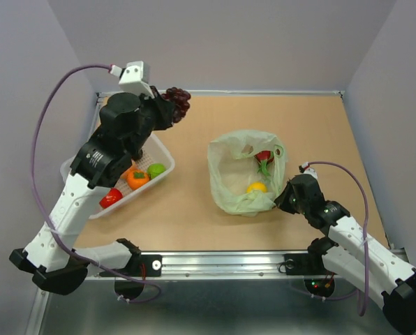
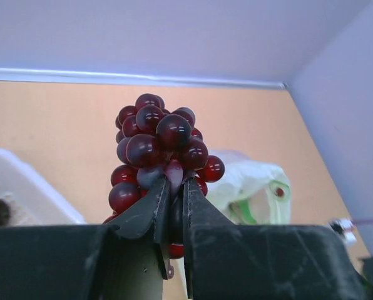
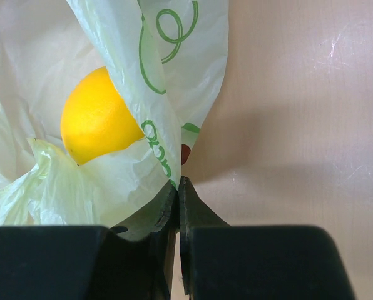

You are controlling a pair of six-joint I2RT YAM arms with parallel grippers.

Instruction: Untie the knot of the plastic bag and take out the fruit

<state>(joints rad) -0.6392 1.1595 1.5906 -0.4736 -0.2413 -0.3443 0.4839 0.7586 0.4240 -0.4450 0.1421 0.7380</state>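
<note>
Top external view: the table (image 1: pixel 194 216) carries the bag (image 1: pixel 225 188) at centre-right, mouth gaping, no knot to be seen. The basket (image 1: pixel 167 155) lies well apart on the left. The left gripper (image 2: pixel 174 184) is clenched on the grapes (image 2: pixel 158 140), raised to the right of the basket's far end. The right gripper (image 3: pixel 178 187) pinches the bag's near edge, beside the lemon (image 3: pixel 96 115).

Risks: the grapes hang from a narrow pinch and may drop outside the basket. The thin film may slip or tear, folding over the lemon.
</note>
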